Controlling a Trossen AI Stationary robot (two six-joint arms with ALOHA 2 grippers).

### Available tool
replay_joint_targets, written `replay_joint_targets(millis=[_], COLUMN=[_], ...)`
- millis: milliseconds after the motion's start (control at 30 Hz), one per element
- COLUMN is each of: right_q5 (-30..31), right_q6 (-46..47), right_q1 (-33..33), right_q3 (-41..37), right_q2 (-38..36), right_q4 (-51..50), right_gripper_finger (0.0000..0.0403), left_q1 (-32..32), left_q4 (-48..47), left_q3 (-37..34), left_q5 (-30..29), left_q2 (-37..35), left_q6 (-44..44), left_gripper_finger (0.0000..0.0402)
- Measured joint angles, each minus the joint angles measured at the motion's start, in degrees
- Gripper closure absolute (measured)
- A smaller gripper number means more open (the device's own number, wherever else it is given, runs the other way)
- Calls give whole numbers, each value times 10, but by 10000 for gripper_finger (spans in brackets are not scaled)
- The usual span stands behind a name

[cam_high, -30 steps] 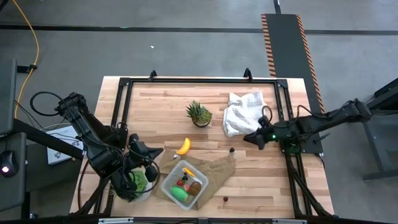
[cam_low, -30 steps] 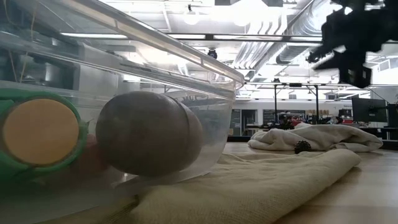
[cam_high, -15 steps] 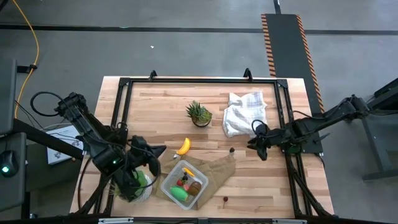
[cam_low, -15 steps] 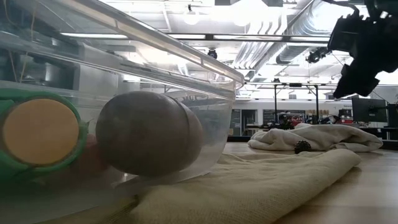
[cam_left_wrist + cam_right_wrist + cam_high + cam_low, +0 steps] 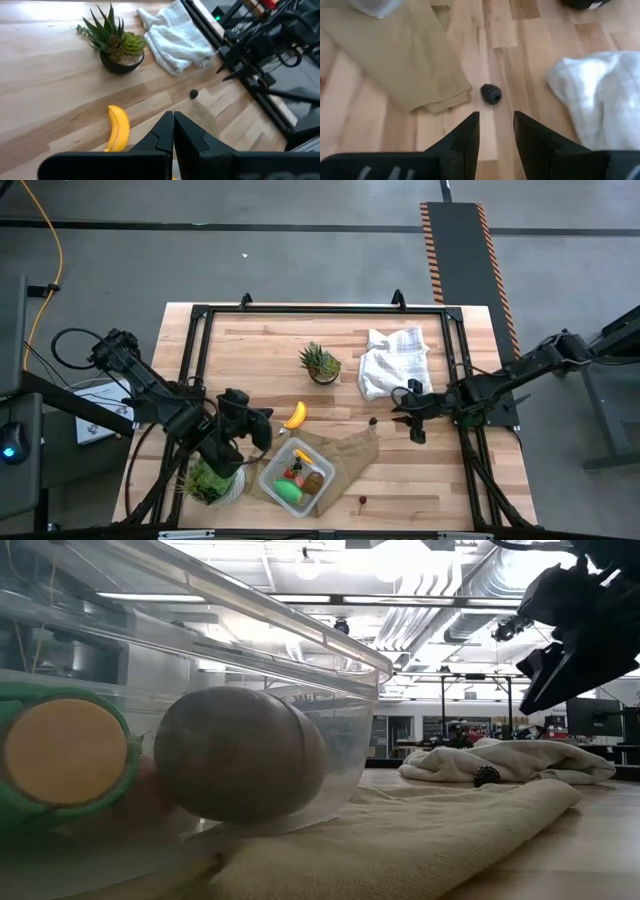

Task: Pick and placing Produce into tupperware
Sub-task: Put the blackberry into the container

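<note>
The tupperware [image 5: 297, 476] sits on the brown paper bag [image 5: 345, 454], just beside the left gripper [image 5: 262, 425] toward the table's near edge; it holds a green oval [image 5: 291, 493], a brown kiwi [image 5: 314, 482] and a red piece, while the banana [image 5: 295, 415] lies loose on bare wood just ahead of that gripper, whose fingers [image 5: 172, 131] are pressed together with nothing between them; the right gripper [image 5: 407, 412] hangs above the table, fingers [image 5: 468, 131] a little apart and empty, a small dark piece [image 5: 373, 420] just ahead of it on open wood between the bag's edge and the white cloth [image 5: 392, 360]; the spiky plant [image 5: 319, 363] stands beyond the banana, the leafy plant [image 5: 211, 481] under the left arm, near the table's corner; the wooden table [image 5: 260, 340] is ringed by a black frame, grey floor around it; the low view looks through the box's clear wall at the kiwi [image 5: 240, 753] and green oval [image 5: 65, 753], with the room's ceiling lights behind; the right wrist view shows the dark piece [image 5: 490, 93] close beside the bag's corner.
</note>
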Motion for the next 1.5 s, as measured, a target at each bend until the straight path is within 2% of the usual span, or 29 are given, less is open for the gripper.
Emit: replay_joint_targets(millis=[167,333,667,867,1200,1500], right_q5=[12,7,3,3,-24,-25], right_q6=[-57,-66,-104,-101,-100,-134], right_q1=[0,0,-1,-16,-23,-26], right_q3=[0,0,0,0,0,0], right_q2=[34,74,145,190,195,195], right_q4=[34,54,141,151,198,197], right_gripper_finger=[292,288,217,202,201,201], left_q1=[4,3,3,3,3,3], left_q4=[0,-1,-9,-9,-12,-14], left_q3=[0,0,0,0,0,0], left_q5=[16,17,35,35,35,35], left_q2=[0,0,0,0,0,0], left_q6=[34,36,63,64,69,74], left_gripper_finger=[401,401,401,401,401,401])
